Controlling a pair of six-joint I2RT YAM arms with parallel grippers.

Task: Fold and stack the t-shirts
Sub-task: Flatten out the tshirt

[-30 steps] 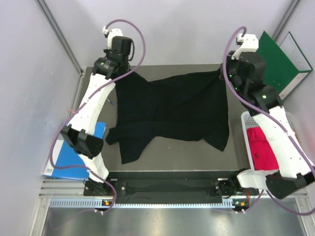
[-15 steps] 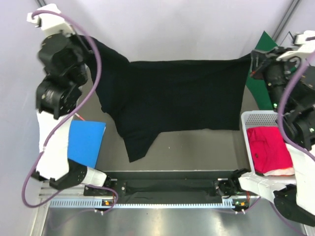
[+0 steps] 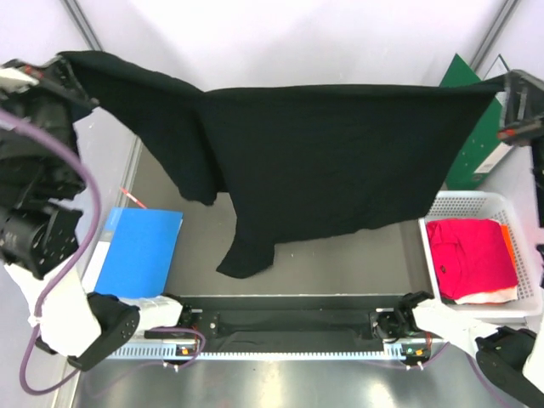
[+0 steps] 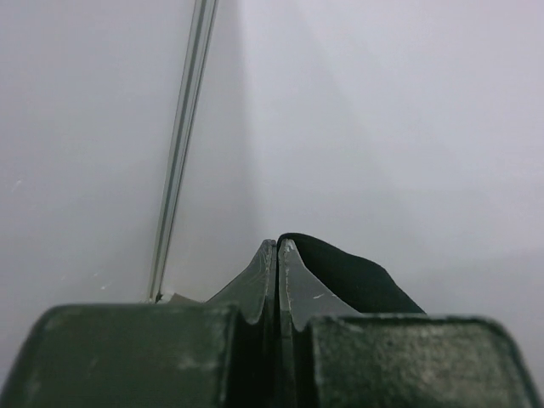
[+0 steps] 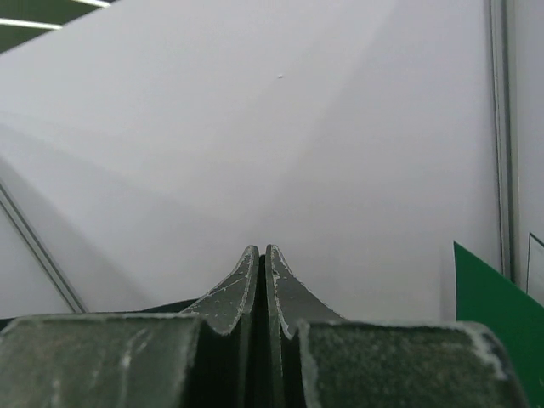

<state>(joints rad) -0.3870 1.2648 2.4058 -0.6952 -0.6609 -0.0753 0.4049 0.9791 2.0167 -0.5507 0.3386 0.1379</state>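
The black t-shirt [image 3: 323, 161] hangs spread wide in the air above the table, a sleeve dangling at the lower left. My left gripper [image 3: 66, 61] is shut on its upper left corner; black cloth [image 4: 348, 272] shows beside the closed fingertips in the left wrist view. My right gripper [image 3: 503, 85] is shut on its upper right corner; in the right wrist view the gripper [image 5: 262, 252] has its jaws pressed together. The magenta-red t-shirt [image 3: 469, 257] lies folded in a white basket [image 3: 463, 204] at the right, with white and orange cloth at its edges.
A blue folder [image 3: 140, 252] lies on the table at the left. A green folder [image 3: 480, 144] leans at the back right, partly behind the black shirt, and shows in the right wrist view [image 5: 497, 285]. White walls enclose the table on three sides.
Both arms have lifted the black t-shirt off the table and pulled its corners up and apart. It went from lying crumpled to hanging stretched high.
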